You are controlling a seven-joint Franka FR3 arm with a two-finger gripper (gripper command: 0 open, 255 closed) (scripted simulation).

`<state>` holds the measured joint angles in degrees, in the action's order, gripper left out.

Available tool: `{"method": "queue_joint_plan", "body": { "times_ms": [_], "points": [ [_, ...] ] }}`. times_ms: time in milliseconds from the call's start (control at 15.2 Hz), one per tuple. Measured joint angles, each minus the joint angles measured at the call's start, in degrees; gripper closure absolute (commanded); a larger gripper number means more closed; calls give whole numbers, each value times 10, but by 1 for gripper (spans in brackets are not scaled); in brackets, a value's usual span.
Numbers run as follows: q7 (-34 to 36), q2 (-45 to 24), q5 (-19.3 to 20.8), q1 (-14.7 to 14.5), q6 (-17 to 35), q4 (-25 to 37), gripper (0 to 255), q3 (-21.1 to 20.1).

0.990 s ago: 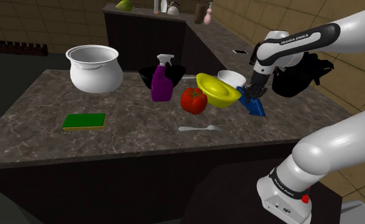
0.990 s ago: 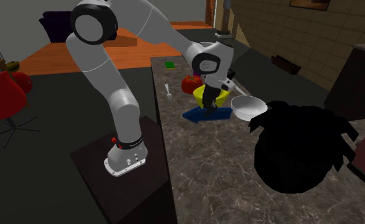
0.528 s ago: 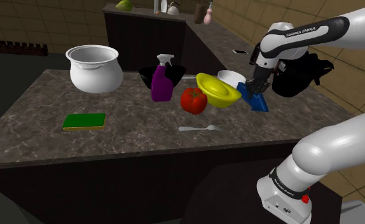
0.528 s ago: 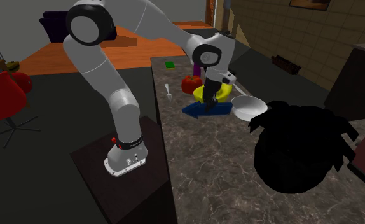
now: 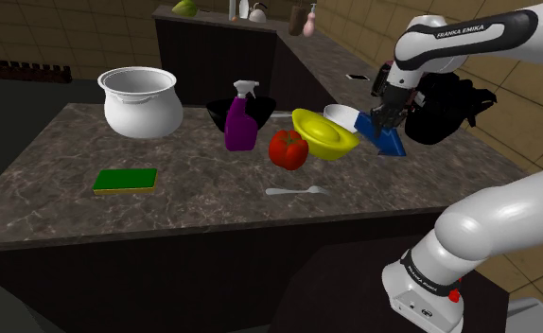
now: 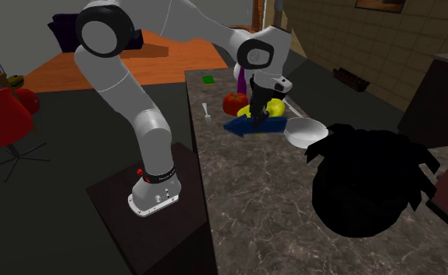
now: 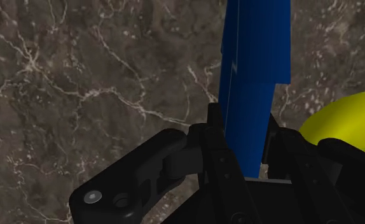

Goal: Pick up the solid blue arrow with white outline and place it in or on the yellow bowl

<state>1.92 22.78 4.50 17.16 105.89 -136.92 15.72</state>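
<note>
The yellow bowl (image 5: 319, 132) sits just beside the jaws. The gripper (image 5: 385, 121) is clamped on the blue arrow (image 5: 391, 144), which is now raised clear of the countertop (image 5: 213, 199). The lift is still under way; transfer over the bowl remains.

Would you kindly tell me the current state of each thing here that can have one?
tool: shut on the blue arrow.
blue arrow: held, beside the yellow bowl, not yet in it.
yellow bowl: on the counter, without the arrow.
white pot: upright, lidless.
spray bottle: upright.
</note>
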Motion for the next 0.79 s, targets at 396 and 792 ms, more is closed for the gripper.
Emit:
{"method": "queue_joint_plan", "body": {
  "times_ms": [396, 792],
  "points": [
    [1, 13, 0, 0, -48, 35, 255, -3],
    [3, 18, -2, -1, -96, 78, 255, -8]
  ]
}}
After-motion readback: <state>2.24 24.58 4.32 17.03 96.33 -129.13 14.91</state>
